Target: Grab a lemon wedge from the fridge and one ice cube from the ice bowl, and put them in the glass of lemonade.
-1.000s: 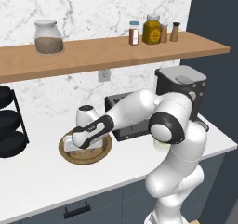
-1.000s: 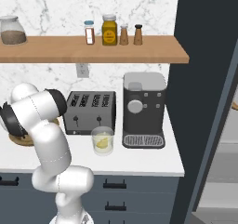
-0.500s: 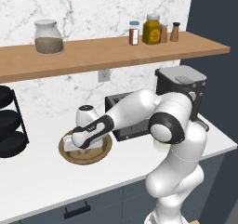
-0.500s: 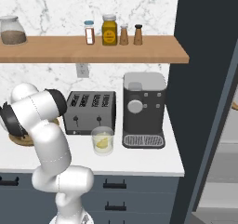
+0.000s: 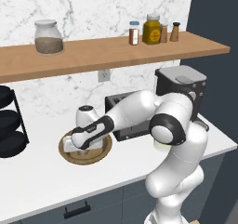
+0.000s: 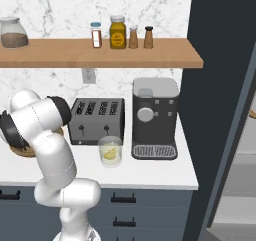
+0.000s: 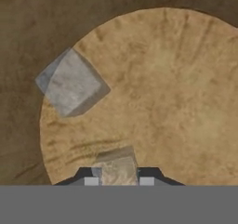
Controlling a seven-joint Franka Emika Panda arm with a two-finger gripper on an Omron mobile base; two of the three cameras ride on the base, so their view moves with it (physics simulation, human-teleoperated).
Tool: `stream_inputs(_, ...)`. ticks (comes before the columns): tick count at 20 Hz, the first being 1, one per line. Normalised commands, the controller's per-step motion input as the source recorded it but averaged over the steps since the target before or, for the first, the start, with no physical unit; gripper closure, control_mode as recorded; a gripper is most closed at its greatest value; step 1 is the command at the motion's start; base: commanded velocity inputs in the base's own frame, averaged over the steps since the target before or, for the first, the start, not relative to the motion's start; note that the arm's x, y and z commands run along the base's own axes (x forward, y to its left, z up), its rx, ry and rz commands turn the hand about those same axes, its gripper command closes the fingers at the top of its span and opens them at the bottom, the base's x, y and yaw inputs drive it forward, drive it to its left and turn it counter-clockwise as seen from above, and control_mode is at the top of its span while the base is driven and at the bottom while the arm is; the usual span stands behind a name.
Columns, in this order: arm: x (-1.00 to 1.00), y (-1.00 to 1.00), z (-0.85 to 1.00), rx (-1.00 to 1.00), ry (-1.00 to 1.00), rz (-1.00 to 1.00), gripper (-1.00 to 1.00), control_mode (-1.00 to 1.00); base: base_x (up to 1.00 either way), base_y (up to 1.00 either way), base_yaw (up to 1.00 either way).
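Claw (image 7: 119, 180) pinches one pale translucent ice cube (image 7: 117, 166) inside the round brown wooden ice bowl (image 5: 105, 152), left on the worktop (image 5: 42, 181). Lift straight, then carry right to the short clear glass of lemonade (image 6: 110, 151).

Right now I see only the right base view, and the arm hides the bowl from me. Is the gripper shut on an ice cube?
Observer: Yes. In the hand view the gripper is shut on an ice cube, low inside the ice bowl.
Operator: Is there another cube in the bowl?
Observer: Yes, a second ice cube. It lies apart from the held one, at the edge of the bowl's floor.
Operator: On which part of the bowl is the hand?
Observer: In the left base view the hand reaches down into the left part of the bowl.
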Motion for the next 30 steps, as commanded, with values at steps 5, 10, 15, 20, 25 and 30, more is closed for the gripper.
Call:
stream_inputs(5, 0.0, -0.05, 0.5, 0.05, 0.0, 0.0, 1.0, -1.0, 0.0, 0.0, 0.0)
stream_inputs(10, 0.0, -0.1, 0.5, 0.08, 0.0, 0.0, 1.0, -1.0, 0.0, 0.0, 0.0)
stream_inputs(15, -0.04, -0.01, 0.32, 0.05, 0.0, 0.0, 1.0, -1.0, 0.0, 0.0, 0.0)
stream_inputs(20, -0.08, -0.09, 0.27, 0.06, 0.0, 0.0, 1.0, -1.0, 0.0, 0.0, 0.0)
stream_inputs(25, -0.04, -0.14, 0.27, 0.07, -0.01, 0.0, 1.0, -1.0, 0.0, 0.0, 0.0)
stream_inputs(30, -0.07, -0.1, 0.23, 0.06, -0.01, 0.0, 1.0, -1.0, 0.0, 0.0, 0.0)
